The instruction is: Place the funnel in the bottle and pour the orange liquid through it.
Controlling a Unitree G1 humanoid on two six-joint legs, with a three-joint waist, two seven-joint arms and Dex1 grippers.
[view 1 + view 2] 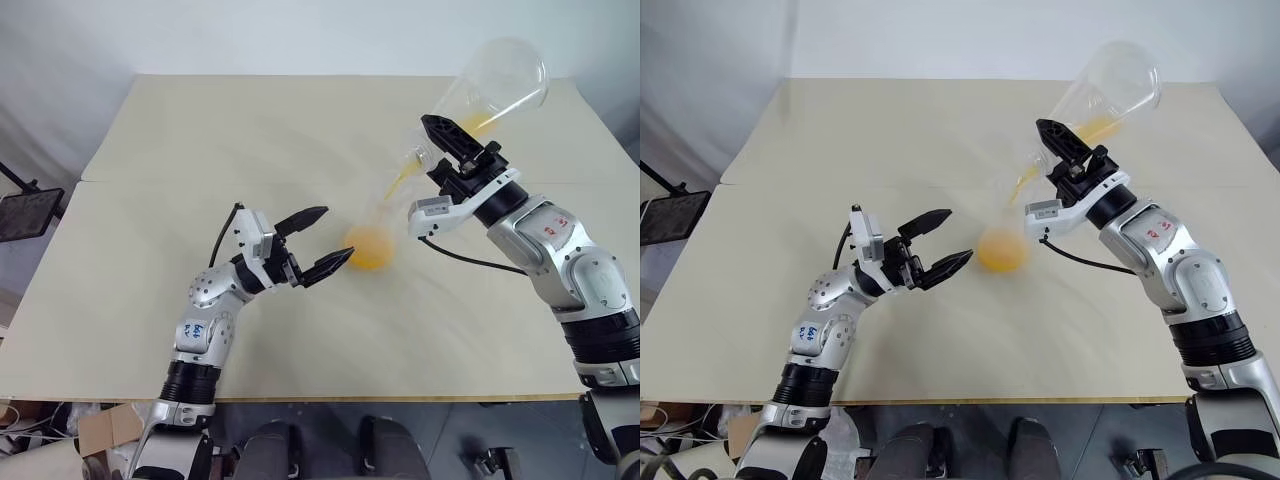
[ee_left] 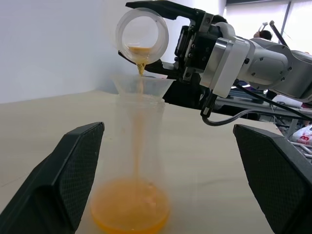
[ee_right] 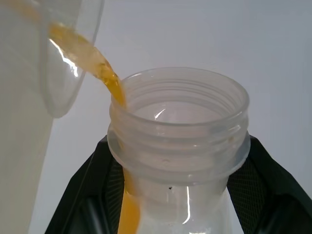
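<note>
At centre frame the bottle (image 1: 368,240) stands upright on the desk (image 1: 200,130) with the funnel (image 2: 141,87) in its neck, right pincer (image 1: 452,150) above and to its right pinching a tilted flask (image 1: 492,88) that streams orange liquid (image 2: 130,212) down-left into it, left pincer (image 1: 318,243) spread just to its left.

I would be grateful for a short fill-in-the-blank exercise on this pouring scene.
1. The right gripper tilts a clear container, and the stream leaving it is ___ in colour.
2. The stream falls into the ___ seated in the neck of the bottle.
3. The left gripper waits beside the bottle, apart from it, with its jaws ___.
4. Liquid has pooled in the bottle's ___.

Missing words: orange; funnel; open; bottom
</note>
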